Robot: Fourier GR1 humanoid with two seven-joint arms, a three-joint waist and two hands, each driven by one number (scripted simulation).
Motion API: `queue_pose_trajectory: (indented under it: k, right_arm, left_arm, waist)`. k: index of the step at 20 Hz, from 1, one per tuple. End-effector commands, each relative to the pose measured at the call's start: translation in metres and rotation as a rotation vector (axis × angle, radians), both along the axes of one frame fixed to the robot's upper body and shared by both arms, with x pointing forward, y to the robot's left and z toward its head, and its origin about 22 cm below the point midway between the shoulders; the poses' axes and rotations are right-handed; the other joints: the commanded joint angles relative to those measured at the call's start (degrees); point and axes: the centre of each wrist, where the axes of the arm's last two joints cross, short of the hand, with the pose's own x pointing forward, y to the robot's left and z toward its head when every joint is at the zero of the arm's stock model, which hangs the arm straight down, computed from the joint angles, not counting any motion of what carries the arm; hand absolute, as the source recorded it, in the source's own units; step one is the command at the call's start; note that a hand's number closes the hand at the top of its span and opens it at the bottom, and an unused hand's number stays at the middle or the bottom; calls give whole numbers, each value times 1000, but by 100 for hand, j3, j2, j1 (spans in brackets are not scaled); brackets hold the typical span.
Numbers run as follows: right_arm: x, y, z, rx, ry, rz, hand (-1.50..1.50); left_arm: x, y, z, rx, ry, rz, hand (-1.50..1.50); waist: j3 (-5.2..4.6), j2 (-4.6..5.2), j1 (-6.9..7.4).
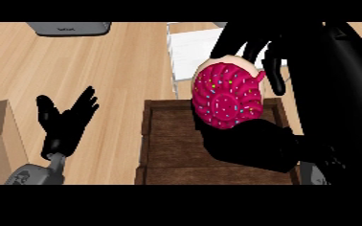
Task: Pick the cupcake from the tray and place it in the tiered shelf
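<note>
A cupcake [228, 95] with pink frosting and coloured sprinkles is lifted close to the head view, its frosting facing me. My right hand [249, 146] is curled round it, fingers above and thumb and palm below. It hangs over the far edge of the dark wooden tray [170, 143]. Behind it stands the white tiered shelf [189, 45], partly hidden by the hand. My left hand [67, 119] rests open at the lower left, fingers up, over the bare counter.
A grey appliance [69, 28] sits at the top left edge of the light wooden counter [106, 72]. A pale wooden block [5, 139] shows at the left edge.
</note>
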Motion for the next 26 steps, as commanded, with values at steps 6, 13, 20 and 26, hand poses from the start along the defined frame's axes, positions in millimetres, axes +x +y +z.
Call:
queue_pose_trajectory:
  k: [6, 13, 20, 26]
  right_arm:
    - [63, -37, 67, 8, 54, -143, 150]
    - [109, -67, 91, -43, 109, -93, 150]
    - [139, -55, 59, -154, 131, -70, 150]
    - [173, -48, 42, -133, 123, -104, 150]
  left_arm:
    - [-14, 11, -24, 20, 66, 22, 0]
    - [-7, 2, -24, 22, 67, 21, 0]
    - [-6, 15, -15, 8, 64, 36, 0]
    - [-15, 10, -27, 4, 76, 22, 0]
  waist:
    - [-92, 72, 103]
    - [-89, 92, 102]
    - [-86, 75, 131]
    - [-89, 96, 191]
